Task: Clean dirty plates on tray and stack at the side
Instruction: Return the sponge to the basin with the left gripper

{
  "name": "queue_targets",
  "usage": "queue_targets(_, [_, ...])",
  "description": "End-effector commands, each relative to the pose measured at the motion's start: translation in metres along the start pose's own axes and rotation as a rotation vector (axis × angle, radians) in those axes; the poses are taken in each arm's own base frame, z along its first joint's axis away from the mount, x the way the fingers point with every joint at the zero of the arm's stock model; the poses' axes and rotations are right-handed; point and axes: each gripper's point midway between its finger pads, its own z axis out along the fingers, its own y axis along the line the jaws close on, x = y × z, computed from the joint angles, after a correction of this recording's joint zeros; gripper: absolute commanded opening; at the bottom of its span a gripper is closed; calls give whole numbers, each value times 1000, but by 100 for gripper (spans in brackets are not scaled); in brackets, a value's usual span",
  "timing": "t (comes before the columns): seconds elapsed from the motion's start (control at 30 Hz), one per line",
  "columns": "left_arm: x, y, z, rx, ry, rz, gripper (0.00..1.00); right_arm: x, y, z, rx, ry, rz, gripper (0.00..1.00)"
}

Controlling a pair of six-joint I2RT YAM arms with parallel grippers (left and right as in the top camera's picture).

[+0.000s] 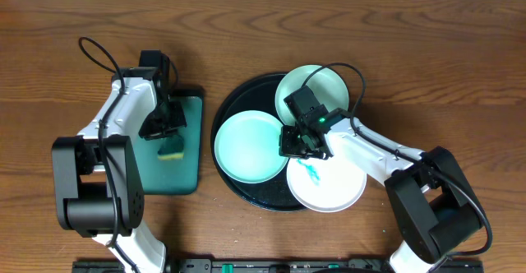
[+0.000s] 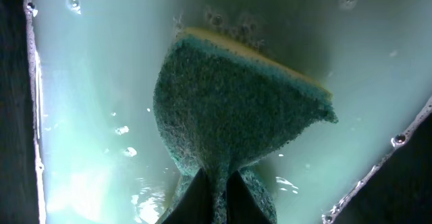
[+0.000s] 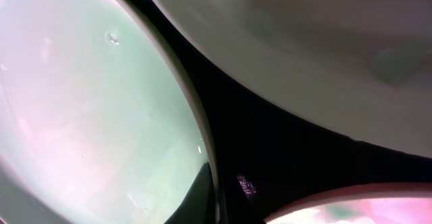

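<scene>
**Position.** All three plates lie inside the large round black tray (image 1: 246, 96) with a raised rim; none is stacked at the side yet. The white round plate (image 1: 333, 189), carrying a teal-blue smear (image 1: 310, 170), sits at the tray's near right. A pale mint-green round plate (image 1: 249, 147) lies on the left of the tray, and a second mint-green plate (image 1: 327, 84) at the far edge.

**Grippers.** The left gripper (image 1: 168, 138) is clamped on a green-and-yellow scouring sponge (image 1: 171, 151) over the dark green rectangular tray (image 1: 185, 178). The right gripper (image 1: 297, 144) hangs low where the three plates meet, its jaws closed. We cannot tell whether a plate rim is caught between them.

**Governing relation.** The sponge lies well to the left of the smeared plate, with the left mint-green plate between them. The right arm is much the nearer to that plate but holds no cleaning tool. We judge that the sponge must cross rightward over the black rim. The plates are round, so no approach axis is favoured.

**Views compared.**
- The overhead view alone shows both arms and the smear.
- The left wrist view adds that the sponge (image 2: 236, 109) is pinched at its base and fans outward over a wet, beaded surface.
- The right wrist view shows a green plate rim (image 3: 202, 143) right beside the fingers and black tray floor (image 3: 283, 150) beyond. It does not show the smear clearly.
</scene>
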Motion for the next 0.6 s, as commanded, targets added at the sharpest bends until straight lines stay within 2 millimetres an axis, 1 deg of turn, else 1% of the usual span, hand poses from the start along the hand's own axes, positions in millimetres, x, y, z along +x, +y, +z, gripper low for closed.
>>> queue_targets(0.0, [3,-1,4,8,13,17,37,8,-10,5,39,21,2,1])
queue_targets(0.03, [3,-1,4,8,12,17,50,8,-10,5,39,21,2,1])
queue_targets(0.07, [3,-1,3,8,12,17,58,8,-10,5,39,21,2,1])
queue_targets(0.1, [3,-1,2,9,9,17,63,8,-10,5,39,21,2,1])
queue_targets(0.13, [3,-2,0,11,3,17,65,8,-10,5,39,21,2,1])
queue_targets(0.2, [1,-2,-9,18,-20,15,65,8,-10,5,39,21,2,1])
queue_targets(0.27, [-1,-2,-24,31,-64,11,65,8,-9,5,36,19,0,1])
queue_targets(0.37, [-5,-6,-56,62,-159,16,66,7,-4,5,10,21,-19,1])
queue_targets(0.43, [-3,-9,-79,83,-220,16,66,9,4,5,-33,35,-28,2])
queue_targets(0.47, [0,-11,-94,98,-257,20,66,9,10,4,-62,44,-34,2])
queue_targets(0.5, [2,-11,-100,103,-271,23,67,10,12,4,-73,48,-35,2])
queue_targets(0.53, [5,-13,-110,113,-296,31,68,10,16,2,-94,58,-34,2])
queue_targets(0.57, [8,-14,-118,120,-314,38,70,11,20,1,-115,68,-34,2])
